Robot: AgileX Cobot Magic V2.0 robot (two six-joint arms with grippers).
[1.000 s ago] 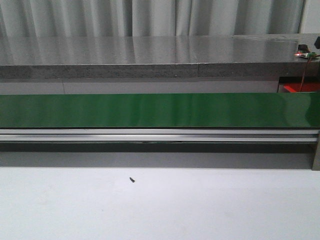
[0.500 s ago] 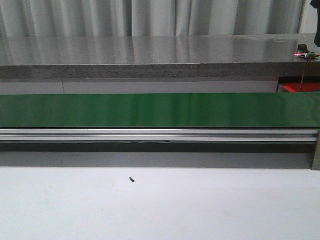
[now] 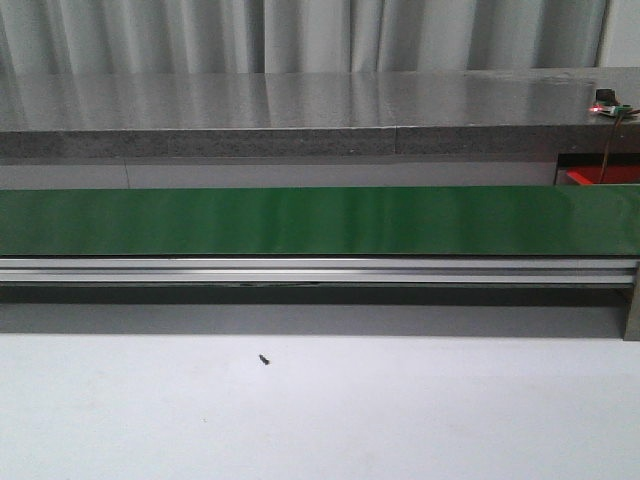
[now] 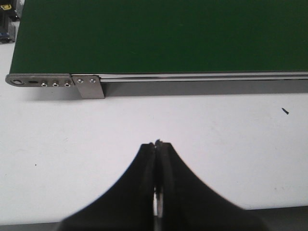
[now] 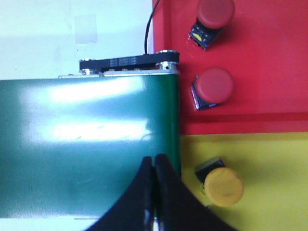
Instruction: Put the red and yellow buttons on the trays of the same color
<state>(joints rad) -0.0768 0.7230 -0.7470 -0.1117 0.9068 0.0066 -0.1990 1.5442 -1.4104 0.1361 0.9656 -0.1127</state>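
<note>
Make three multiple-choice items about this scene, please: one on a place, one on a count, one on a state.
1. Where does the yellow button lie?
A. on the yellow tray
B. on the green belt
C. on the red tray

2. How many red buttons are on the red tray?
A. one
B. two
C. four

3. How do the left gripper jaws stand?
A. wide open
B. holding a button
C. closed, empty

Answers: 1 A, yellow surface surrounds it; 2 B, two red caps show; 3 C, the jaws meet with nothing between.
</note>
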